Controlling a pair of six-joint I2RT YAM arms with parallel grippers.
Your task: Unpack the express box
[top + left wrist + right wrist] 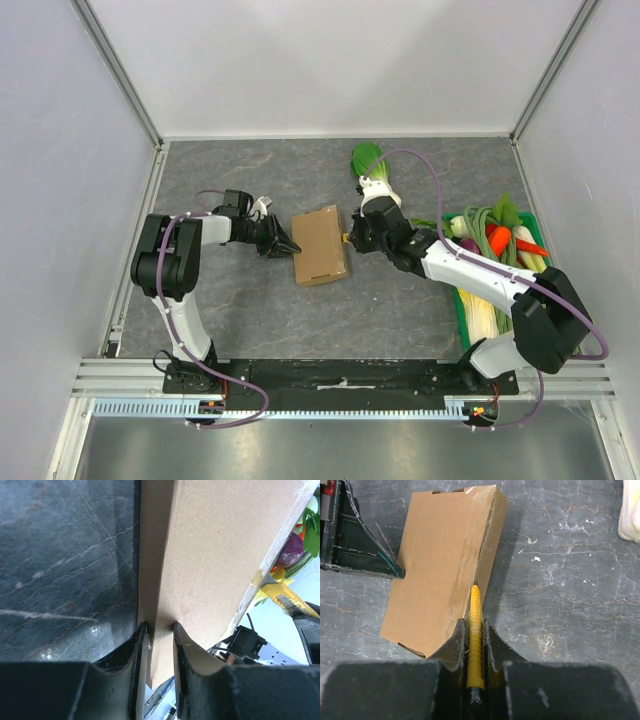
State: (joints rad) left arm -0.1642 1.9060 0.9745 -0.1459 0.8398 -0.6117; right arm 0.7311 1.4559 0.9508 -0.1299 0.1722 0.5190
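Express box (320,245) is flat, plain brown cardboard, its flaps closed.

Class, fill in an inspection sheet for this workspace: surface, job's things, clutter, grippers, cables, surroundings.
Surface: grey marbled tabletop.
Job's things: express box lies flat mid-table, closed; yellow cutter has its tip at the box's right side edge.
Clutter: bok choy beyond the box; green crate of vegetables on the right.
Grippers: left gripper clamps the box's left edge; right gripper is shut on the cutter.
Cables: purple cables loop along both arms, apart from the box.
Surroundings: plain grey walls on three sides; nothing else seen.
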